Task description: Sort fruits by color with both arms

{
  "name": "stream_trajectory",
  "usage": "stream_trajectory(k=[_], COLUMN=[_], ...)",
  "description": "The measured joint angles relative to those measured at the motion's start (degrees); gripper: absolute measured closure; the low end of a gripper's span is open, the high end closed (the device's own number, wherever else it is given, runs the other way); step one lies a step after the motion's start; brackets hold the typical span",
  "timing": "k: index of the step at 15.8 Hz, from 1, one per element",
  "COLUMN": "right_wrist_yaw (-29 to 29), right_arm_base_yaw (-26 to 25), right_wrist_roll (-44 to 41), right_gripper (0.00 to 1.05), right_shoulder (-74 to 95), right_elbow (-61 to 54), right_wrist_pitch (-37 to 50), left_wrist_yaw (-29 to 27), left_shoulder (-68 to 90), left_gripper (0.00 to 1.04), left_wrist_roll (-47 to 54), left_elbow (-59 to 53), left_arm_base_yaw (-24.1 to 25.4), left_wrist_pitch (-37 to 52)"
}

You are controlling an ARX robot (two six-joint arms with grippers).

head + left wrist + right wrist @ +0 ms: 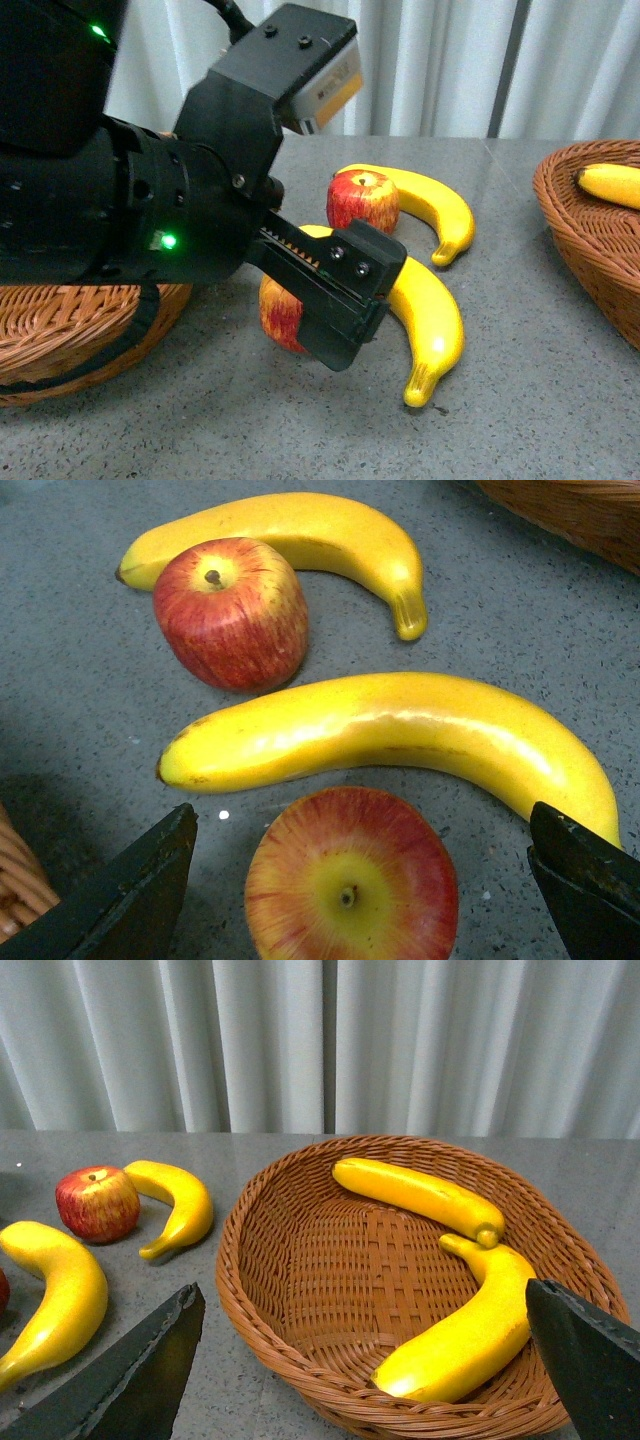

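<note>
grey table (540,420) has two apples (232,612) and two bananas (400,730) loose, two more in basket (228,1280); left pincer (362,815) gapes astride nearest apple (350,890).

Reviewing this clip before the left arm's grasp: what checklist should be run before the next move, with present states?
1. Left gripper open: ok.
2. Near apple between its fingers: ok, roughly centred.
3. Finger clearance from the near banana: cannot tell; one finger overlaps its end in the wrist view.
4. Left basket contents: cannot tell, arm hides them.
5. Right gripper open, facing right basket: ok.
6. Right basket holds only bananas: ok, two.
</note>
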Motion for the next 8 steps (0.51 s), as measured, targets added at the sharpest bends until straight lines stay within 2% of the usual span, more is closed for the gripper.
stream_trajectory(k=[8], right_wrist_yaw=[0.00], right_arm_base_yaw=[0.00], right_wrist_roll=[0.00], right_gripper=[0.07], right_shoulder=[0.00], right_elbow=[0.00], right_wrist_pitch=[0.00], left_wrist_yaw=[0.46], left_shoulder=[6.49], left_gripper=[0.07], left_wrist_roll=[1.01], left_elbow=[3.56], left_arm_base_yaw=[-0.28], left_wrist_pitch=[1.03])
